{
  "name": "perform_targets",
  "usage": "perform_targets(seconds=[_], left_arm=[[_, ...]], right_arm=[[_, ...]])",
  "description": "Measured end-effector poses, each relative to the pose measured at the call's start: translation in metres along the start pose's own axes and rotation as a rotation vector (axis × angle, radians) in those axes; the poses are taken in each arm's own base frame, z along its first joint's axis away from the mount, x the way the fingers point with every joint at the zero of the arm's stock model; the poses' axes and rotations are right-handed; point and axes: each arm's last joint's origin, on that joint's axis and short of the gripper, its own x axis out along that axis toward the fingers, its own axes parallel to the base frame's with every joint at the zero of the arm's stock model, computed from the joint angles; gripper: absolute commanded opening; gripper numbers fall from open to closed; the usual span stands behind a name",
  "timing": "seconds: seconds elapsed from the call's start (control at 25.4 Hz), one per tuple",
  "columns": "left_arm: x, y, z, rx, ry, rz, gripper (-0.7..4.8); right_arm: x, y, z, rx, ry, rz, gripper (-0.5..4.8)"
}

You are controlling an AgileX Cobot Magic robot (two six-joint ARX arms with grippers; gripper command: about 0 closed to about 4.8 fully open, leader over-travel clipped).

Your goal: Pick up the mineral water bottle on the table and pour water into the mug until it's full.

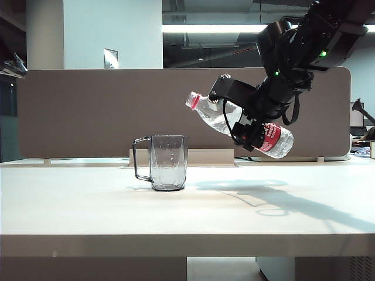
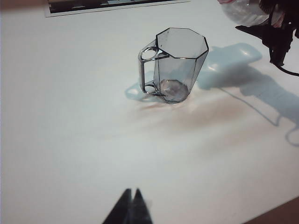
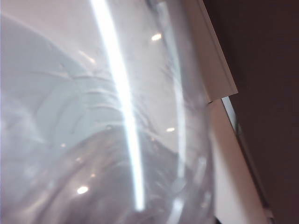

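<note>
The tabletop (image 1: 88, 205) fills the lower half of the exterior view, wide, off-white and bare apart from the mug and the shadows thrown across its right side. Behind it runs a long beige partition (image 1: 76, 111), and above that are a pale wall, a ceiling light strip and dark ceiling fittings.

The right arm comes in from the upper right of the exterior view. Its right claw (image 1: 246, 126) is clenched around the middle of the bottle (image 1: 220, 120), just above the red-and-white label. The bottle hangs in the air, tilted, with its long axis running from the base at the lower right up to the neck at the upper left. In the right wrist view, clear plastic fills nearly the whole frame.

The mug (image 1: 168, 162) stands upright on the tabletop left of centre, handle to the left. I cannot tell whether it holds any water. It lies down and to the left of the bottle's mouth, which sits above and to the right of the rim, so the pour probably needs a further shift left and a steeper tilt.

The left claw (image 2: 132, 207) is pressed closed with nothing in it, at the bottom edge of its wrist view, well apart from the mug (image 2: 180, 63).
</note>
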Motion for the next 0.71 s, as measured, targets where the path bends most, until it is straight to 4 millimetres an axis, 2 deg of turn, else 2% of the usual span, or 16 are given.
perform_targets(seconds=[0.28,0.43,0.71], left_arm=[[0.0,0.0,0.0,0.0,0.0,0.0,-0.01],[0.0,0.0,0.0,0.0,0.0,0.0,-0.01],[0.0,0.0,0.0,0.0,0.0,0.0,-0.01]], right_arm=[[0.001,-0.006,0.004,-0.1,0.007,-0.025,3.05],[0.001,-0.033,0.021,-0.104,-0.031,-0.098,3.05],[0.007,-0.018,0.024,-0.261,-0.017,-0.041,3.05]])
